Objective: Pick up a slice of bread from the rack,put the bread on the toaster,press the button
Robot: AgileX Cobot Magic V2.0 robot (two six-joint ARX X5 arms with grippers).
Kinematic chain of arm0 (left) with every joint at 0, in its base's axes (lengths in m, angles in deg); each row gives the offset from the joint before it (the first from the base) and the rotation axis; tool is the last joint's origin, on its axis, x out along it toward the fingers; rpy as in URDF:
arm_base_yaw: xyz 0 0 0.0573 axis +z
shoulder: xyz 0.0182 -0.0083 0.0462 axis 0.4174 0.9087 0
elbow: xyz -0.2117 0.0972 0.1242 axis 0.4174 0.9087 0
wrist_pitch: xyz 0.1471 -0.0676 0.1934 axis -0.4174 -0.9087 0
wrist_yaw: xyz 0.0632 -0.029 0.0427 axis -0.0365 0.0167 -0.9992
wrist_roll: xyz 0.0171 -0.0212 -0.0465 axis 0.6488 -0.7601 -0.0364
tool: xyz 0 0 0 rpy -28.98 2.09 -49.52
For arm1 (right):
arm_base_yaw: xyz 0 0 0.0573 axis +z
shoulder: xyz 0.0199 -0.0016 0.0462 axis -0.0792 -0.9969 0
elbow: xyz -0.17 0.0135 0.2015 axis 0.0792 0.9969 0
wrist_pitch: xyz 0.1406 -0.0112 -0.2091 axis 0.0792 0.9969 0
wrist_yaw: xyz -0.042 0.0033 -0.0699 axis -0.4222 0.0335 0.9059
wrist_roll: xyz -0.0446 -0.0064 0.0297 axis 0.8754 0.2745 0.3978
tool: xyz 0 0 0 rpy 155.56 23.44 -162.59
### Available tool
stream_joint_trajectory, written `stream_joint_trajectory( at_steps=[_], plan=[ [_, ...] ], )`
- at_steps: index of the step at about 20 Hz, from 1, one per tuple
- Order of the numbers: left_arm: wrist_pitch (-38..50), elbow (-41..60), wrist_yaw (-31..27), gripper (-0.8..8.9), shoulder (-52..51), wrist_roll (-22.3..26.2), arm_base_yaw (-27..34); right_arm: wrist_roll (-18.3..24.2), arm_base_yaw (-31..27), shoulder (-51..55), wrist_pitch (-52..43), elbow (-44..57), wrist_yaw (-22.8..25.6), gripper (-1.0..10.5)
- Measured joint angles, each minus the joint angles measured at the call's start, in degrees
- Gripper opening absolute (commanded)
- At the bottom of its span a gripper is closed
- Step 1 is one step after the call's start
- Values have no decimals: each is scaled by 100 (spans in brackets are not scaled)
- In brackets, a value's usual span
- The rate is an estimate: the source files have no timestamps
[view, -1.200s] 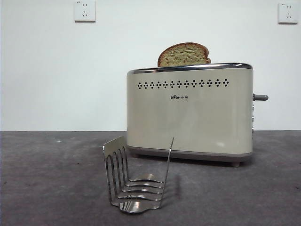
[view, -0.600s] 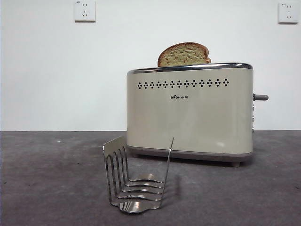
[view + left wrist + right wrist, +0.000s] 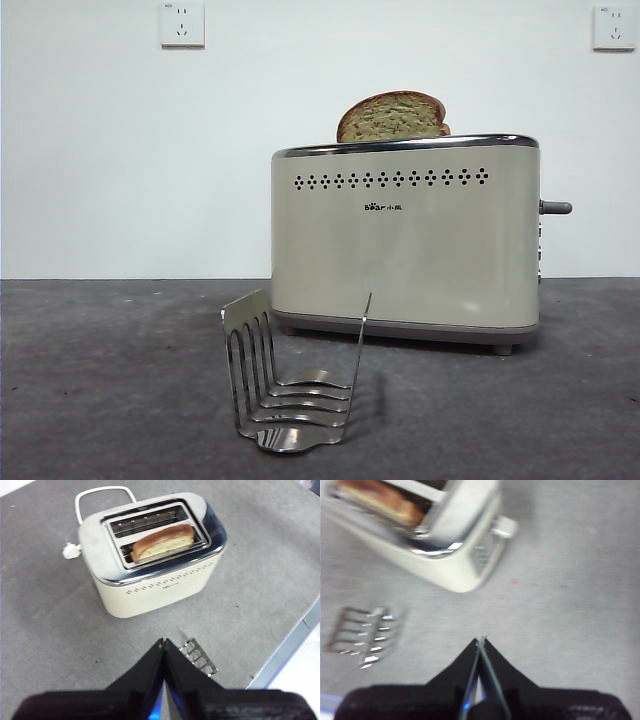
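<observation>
Front view low, level, close on toaster (image 3: 405, 240); both wrist views high, looking down, sharing toaster, rack (image 3: 198, 656)

White wall (image 3: 120, 160); two sockets (image 3: 182, 24); grey tabletop (image 3: 110, 380)

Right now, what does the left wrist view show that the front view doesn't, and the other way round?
Only the left wrist view shows the toaster's two top slots, the slice of bread sitting in the slot nearer the vent holes, the white cord behind, and the left tool, shut and holding nothing. Only the front view shows the button on the toaster's narrow side, the wall sockets and the logo. Both show the toaster, the bread and the rack with no bread in it.
</observation>
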Motion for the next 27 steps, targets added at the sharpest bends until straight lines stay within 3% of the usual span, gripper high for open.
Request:
stream_joint_trajectory(
  at_steps=[4,6,13,17,21,27],
  plan=[
    [50,240,22,-4,-122,374,282,2,0,-339,0,0,442,0],
    [664,833,11,-4,-411,767,584,2,0,-496,0,0,544,0],
    [5707,5606,334,-3,-2966,951,1965,0,0,-909,-4,0,586,0],
    [7549,8264,328,-3,-4640,680,2962,0,0,-951,-7,0,586,0],
    [8105,10008,330,-4,-6247,450,3526,0,0,-951,-4,0,588,0],
    [8209,11033,310,-4,-7370,411,3670,0,0,-951,-4,0,588,0]
  ],
)
